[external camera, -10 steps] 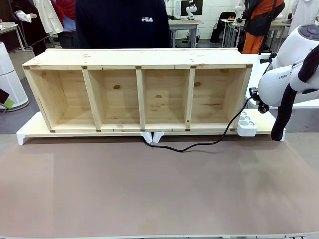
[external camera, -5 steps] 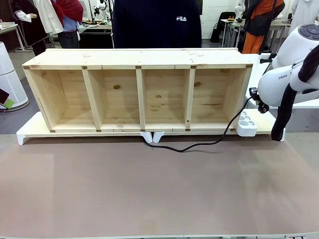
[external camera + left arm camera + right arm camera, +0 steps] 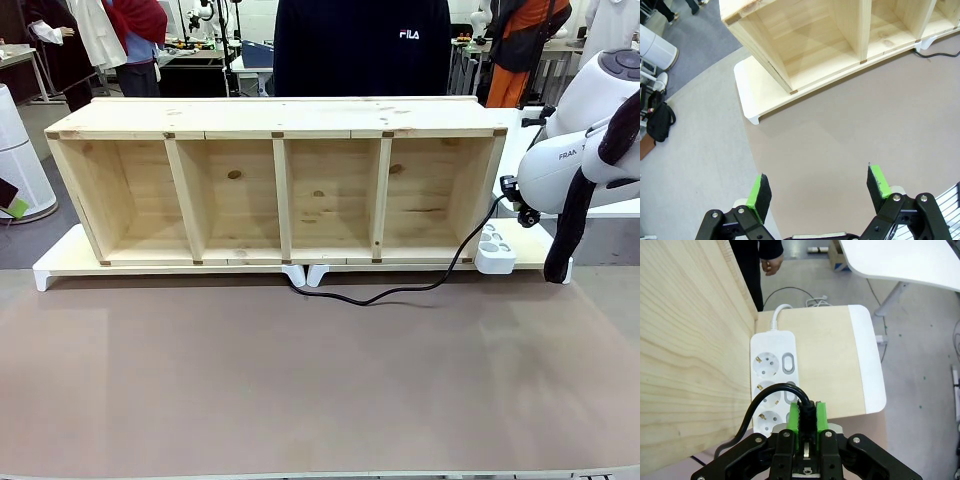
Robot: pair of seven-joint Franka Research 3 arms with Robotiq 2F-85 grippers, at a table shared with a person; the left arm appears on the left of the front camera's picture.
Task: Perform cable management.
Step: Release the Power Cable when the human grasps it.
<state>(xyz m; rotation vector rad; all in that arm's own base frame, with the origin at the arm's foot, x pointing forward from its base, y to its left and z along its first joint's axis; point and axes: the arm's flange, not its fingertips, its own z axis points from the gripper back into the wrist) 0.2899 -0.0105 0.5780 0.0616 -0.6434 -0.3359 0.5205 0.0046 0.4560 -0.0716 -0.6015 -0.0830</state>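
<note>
"One thing has changed in the front view. Over the last second the person (image 3: 360, 45) behind the wooden shelf (image 3: 275, 180) has stepped from the upper left of the frame to the upper middle. The cable (image 3: 400, 290) lies as it did. It comes out from under the shelf's lower edge at centre, sags over the brown mat (image 3: 300, 390), and climbs right past the socket block (image 3: 495, 250)."

"And the right arm (image 3: 570, 160)?"

"Unmoved at the right edge. I'd judge the tidying gained nothing in that second, and the arm is pausing on its grip."

"What about the left wrist view?"

"The left gripper (image 3: 819, 187) stands wide apart at the bottom edge, with nothing between its green pads and bare mat beyond. The shelf's end takes the top of the frame, and a short piece of cable shows at the upper right."

"And the right wrist view?"

"The right gripper (image 3: 808, 415) is clamped on the black plug (image 3: 805, 404), a pad on each side, low at centre over the socket block. The cord loops off to the left and down. The pins do not sit in a socket. The person's hand (image 3: 771, 265) hangs at the top."
</note>
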